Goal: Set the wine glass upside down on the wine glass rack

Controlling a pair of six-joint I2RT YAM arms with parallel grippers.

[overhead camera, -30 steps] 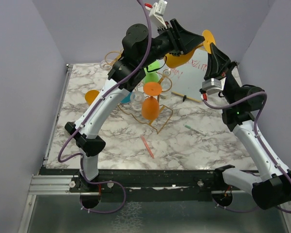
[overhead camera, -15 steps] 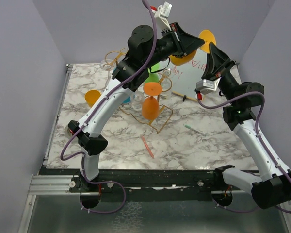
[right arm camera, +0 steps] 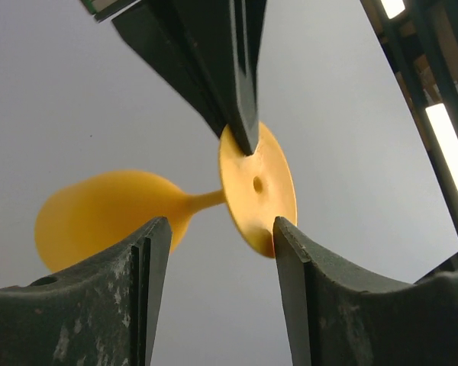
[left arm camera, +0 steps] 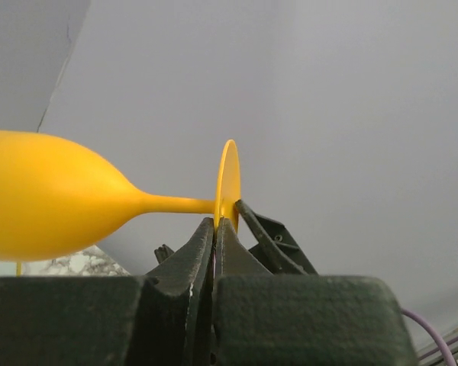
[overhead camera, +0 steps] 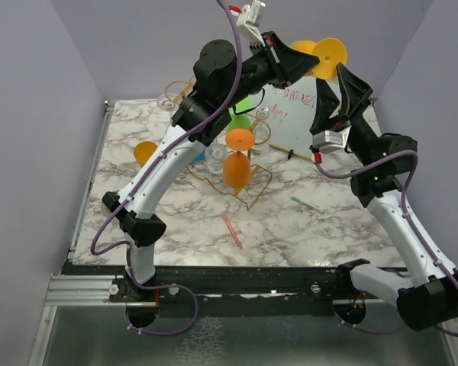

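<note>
Mid-handover: clamps wine glass [left arm camera: 53, 202] foot in left pincer [left arm camera: 216, 226], right pincer [right arm camera: 217, 223] open; calls next for inverted carry to rack [overhead camera: 260, 190].

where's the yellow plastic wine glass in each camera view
Top external: yellow plastic wine glass near the top, right of centre.
Left wrist: glass lying sideways, bowl left, foot centre.
Right wrist: glass at centre, bowl lower left.
Shared landmark: left gripper pinching the foot's rim.

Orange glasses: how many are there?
1: one orange glass upside down on the rack. The yellow glass is in the left gripper. Arms may hide more.
</note>
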